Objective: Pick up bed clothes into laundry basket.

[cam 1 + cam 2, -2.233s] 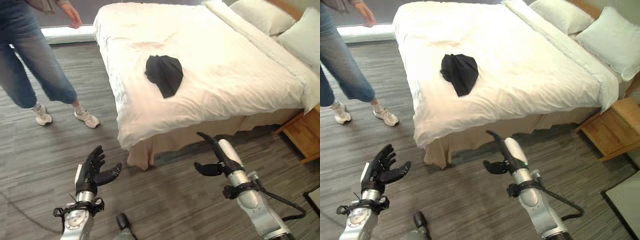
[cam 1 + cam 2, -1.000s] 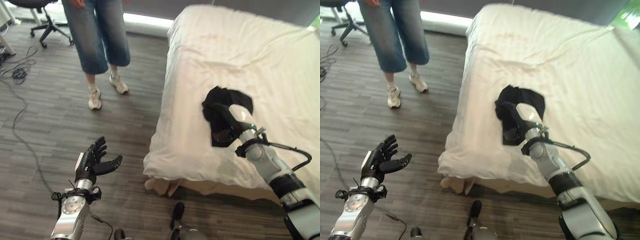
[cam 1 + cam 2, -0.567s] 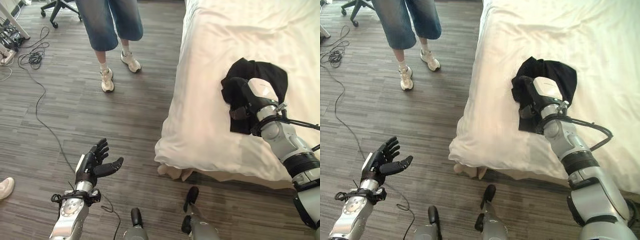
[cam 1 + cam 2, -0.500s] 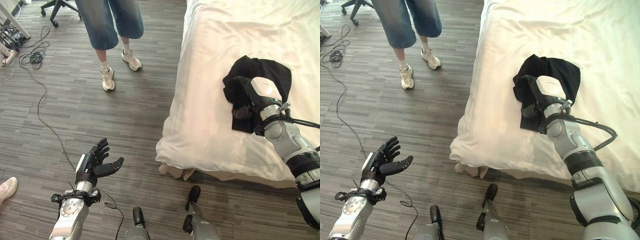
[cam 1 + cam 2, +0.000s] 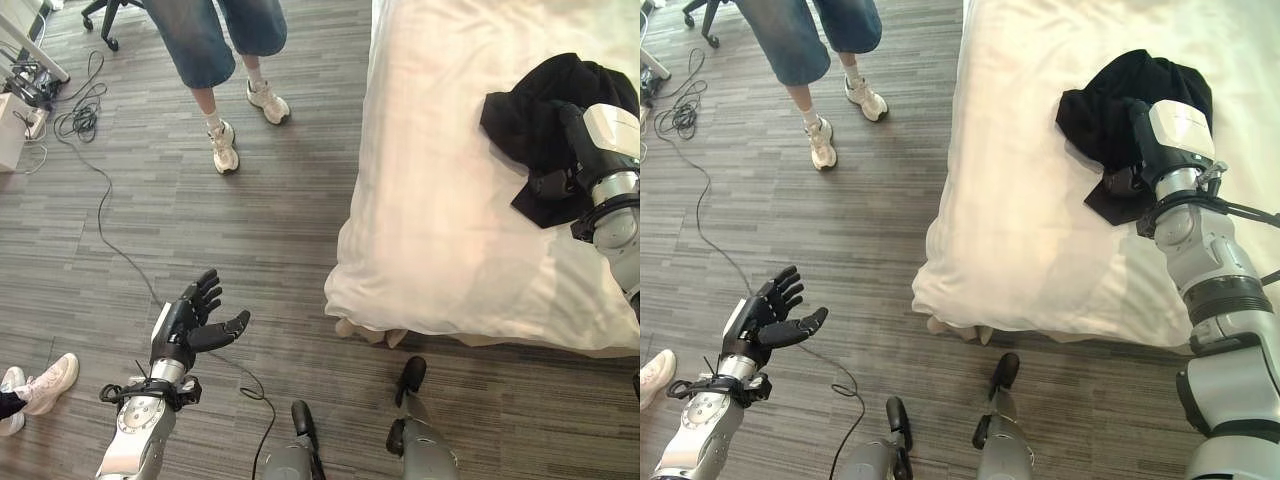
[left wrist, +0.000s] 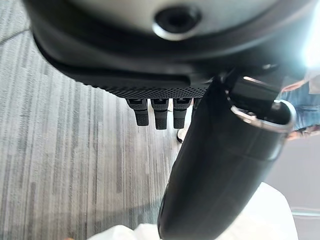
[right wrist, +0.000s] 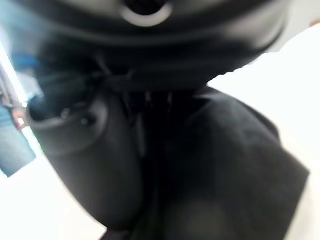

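Grey wood-plank floor (image 5: pixel 250 230) runs beside a bed (image 5: pixel 440 200) with a white cover. On that cover, near the bed's corner, lies a crumpled black garment (image 5: pixel 1120 110). The right hand (image 5: pixel 1140 150) rests on the garment's near part, its fingers (image 5: pixel 1137 125) reaching into the dark cloth; whether they are straight or curled on it cannot be told, in the eye views or in the right wrist view, where black cloth (image 7: pixel 225 165) lies right against the hand. The left hand (image 5: pixel 185 325) hangs well apart from the garment, above the floor, palm facing inward, its fingers (image 5: pixel 203 292) spread and relaxed with nothing in them. Farther off, a person in blue cropped trousers (image 5: pixel 215 30) and pale trainers (image 5: pixel 225 147) stands on the floor, and a thin cable (image 5: pixel 100 215) trails across the planks.
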{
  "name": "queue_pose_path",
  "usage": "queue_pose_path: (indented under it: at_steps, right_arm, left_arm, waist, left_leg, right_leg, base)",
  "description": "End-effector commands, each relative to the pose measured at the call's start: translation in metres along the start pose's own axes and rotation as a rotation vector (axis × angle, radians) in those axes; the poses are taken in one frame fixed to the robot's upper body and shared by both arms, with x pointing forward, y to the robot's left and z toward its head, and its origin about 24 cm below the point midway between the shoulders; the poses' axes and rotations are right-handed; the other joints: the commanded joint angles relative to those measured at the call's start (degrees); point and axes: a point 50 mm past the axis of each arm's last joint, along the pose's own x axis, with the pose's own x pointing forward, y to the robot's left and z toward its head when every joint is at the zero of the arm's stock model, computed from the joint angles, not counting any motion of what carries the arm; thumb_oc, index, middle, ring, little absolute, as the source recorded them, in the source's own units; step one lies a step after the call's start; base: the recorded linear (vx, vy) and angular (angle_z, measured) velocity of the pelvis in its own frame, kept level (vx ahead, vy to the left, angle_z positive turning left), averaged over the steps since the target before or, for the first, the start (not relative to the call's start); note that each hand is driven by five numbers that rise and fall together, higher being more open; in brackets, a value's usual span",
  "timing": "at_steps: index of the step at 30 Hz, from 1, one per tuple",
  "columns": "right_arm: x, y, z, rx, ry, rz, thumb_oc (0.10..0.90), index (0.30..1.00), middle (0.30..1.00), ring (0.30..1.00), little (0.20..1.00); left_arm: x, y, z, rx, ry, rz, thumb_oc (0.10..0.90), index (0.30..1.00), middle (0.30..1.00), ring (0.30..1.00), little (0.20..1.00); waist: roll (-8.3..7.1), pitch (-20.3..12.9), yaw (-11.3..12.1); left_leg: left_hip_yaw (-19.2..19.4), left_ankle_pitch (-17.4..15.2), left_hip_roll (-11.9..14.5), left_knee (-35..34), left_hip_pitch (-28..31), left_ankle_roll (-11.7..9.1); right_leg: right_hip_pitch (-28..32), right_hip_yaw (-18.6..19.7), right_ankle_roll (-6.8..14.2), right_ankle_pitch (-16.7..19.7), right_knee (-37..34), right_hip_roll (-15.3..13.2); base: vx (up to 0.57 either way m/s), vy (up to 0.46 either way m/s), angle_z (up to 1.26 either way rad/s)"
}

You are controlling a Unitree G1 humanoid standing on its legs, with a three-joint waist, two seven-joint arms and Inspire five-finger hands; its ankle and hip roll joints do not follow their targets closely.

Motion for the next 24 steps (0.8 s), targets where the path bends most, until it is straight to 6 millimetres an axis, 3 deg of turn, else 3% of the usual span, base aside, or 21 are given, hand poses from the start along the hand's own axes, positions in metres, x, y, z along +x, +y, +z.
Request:
queue_pose_path:
  at_steps: [1,2,3,7,8,15,19,22,24]
  right_arm:
    - [0.009,-0.049,-0.004,-0.010,0.040,-0.196,0.800,0.900,0.900,0.900,0.900]
    - [0.009,-0.050,-0.005,-0.007,0.042,-0.196,0.800,0.900,0.900,0.900,0.900]
    - [0.009,-0.047,-0.006,0.002,0.047,-0.187,0.400,0.300,0.300,0.300,0.300]
    - [0.006,-0.033,-0.010,0.038,0.068,-0.120,0.400,0.300,0.300,0.300,0.300]
    - [0.005,-0.028,-0.013,0.040,0.080,-0.095,0.400,0.300,0.300,0.300,0.300]
    - [-0.005,-0.003,-0.025,0.068,0.122,0.017,0.400,0.300,0.300,0.300,0.300]
    - [-0.007,0.008,-0.021,0.093,0.116,0.033,0.400,0.300,0.300,0.300,0.300]
    - [-0.004,0.002,-0.012,0.108,0.077,0.004,0.400,0.300,0.300,0.300,0.300]
    - [0.000,-0.010,0.005,0.117,0.003,-0.050,0.400,0.300,0.300,0.300,0.300]
  left_arm:
    - [-0.002,0.000,0.033,0.016,-0.177,-0.043,0.800,0.900,0.900,0.900,0.900]
    - [-0.002,0.004,0.031,0.013,-0.166,-0.033,0.800,0.900,0.900,0.900,0.900]
    - [-0.001,0.007,0.029,0.011,-0.159,-0.021,0.800,0.900,0.900,0.900,0.900]
    - [0.001,0.010,0.033,0.013,-0.167,-0.021,0.800,0.900,0.900,0.900,0.900]
    - [0.000,0.011,0.033,0.013,-0.162,-0.018,0.800,0.900,0.900,0.900,0.900]
    - [-0.005,0.017,0.020,0.003,-0.100,-0.010,0.800,0.900,0.900,0.900,0.900]
    - [-0.002,0.017,0.019,0.004,-0.090,-0.005,0.800,0.900,0.900,0.900,0.900]
    - [0.001,0.017,0.020,0.003,-0.096,0.006,0.800,0.900,0.900,0.900,0.900]
    - [0.001,0.018,0.022,0.001,-0.107,0.025,0.800,0.900,0.900,0.900,0.900]
  waist:
    - [-3.80,-2.04,-1.25]
    - [-3.83,-1.99,-1.33]
    - [-3.78,-2.02,-1.53]
    - [-3.61,-1.50,-2.02]
    - [-3.25,-1.68,-2.03]
    - [-3.03,-1.74,-2.72]
    - [-3.17,-2.09,-2.96]
    - [-3.64,-1.99,-3.13]
    - [-4.04,-2.42,-3.43]
  left_leg:
    - [0.59,4.12,0.55,-0.50,0.09,-2.97]
    - [0.65,4.05,0.53,-0.50,0.28,-2.96]
    - [0.75,3.89,0.51,-0.50,0.41,-2.94]
    - [1.60,4.53,0.43,-0.50,0.14,-2.37]
    - [1.14,3.50,0.54,-0.50,0.72,-2.83]
    - [1.14,2.99,0.47,-0.50,1.91,-2.70]
    - [1.20,1.98,0.40,-0.50,2.69,-2.45]
    - [1.76,2.90,0.29,-0.50,2.54,-1.98]
    - [2.29,2.24,0.46,-0.50,3.46,-1.96]
  right_leg:
    - [9.14,1.73,6.77,-10.27,0.21,-1.43]
    - [9.23,1.83,6.75,-10.26,0.21,-1.37]
    - [9.23,1.88,6.73,-10.23,0.21,-1.35]
    - [8.66,1.55,6.22,-9.08,0.21,-1.63]
    - [9.25,2.05,6.78,-10.21,0.21,-1.54]
    - [10.90,1.92,6.70,-10.49,0.21,-1.56]
    - [11.52,1.94,6.69,-10.58,0.21,-1.75]
    - [11.15,1.62,6.09,-9.54,0.21,-1.94]
    - [11.31,2.32,5.97,-9.82,0.21,-1.54]
  base:
    - [0.02,-0.016,-0.06]
    - [0.09,-0.008,-0.04]
    - [0.00,-0.014,-0.06]
    - [-0.02,-0.008,-0.02]
    - [0.00,0.000,0.00]
    - [0.01,-0.003,-0.02]
    - [-0.03,-0.007,0.04]
    - [-0.07,0.004,0.00]
    - [-0.04,0.030,-0.02]
